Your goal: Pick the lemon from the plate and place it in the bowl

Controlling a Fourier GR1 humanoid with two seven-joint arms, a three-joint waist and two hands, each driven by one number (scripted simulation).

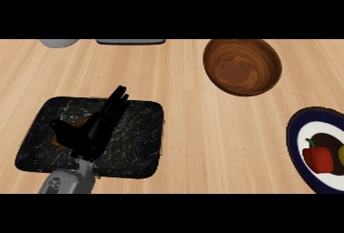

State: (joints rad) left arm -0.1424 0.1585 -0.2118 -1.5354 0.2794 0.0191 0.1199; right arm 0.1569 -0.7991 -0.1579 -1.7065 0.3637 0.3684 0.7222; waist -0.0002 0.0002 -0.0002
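Just one robot hand (91, 132) (left, fingers (115, 102) straight) over one black plate (138, 145); one wooden bowl (265, 59).

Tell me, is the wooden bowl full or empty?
Empty: the wooden bowl shows only its bare brown inside, with nothing lying in it.

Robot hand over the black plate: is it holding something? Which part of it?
Nothing looks held. The left robot hand is open, fingers straight, over an orange thing on the black plate, and it hides most of it.
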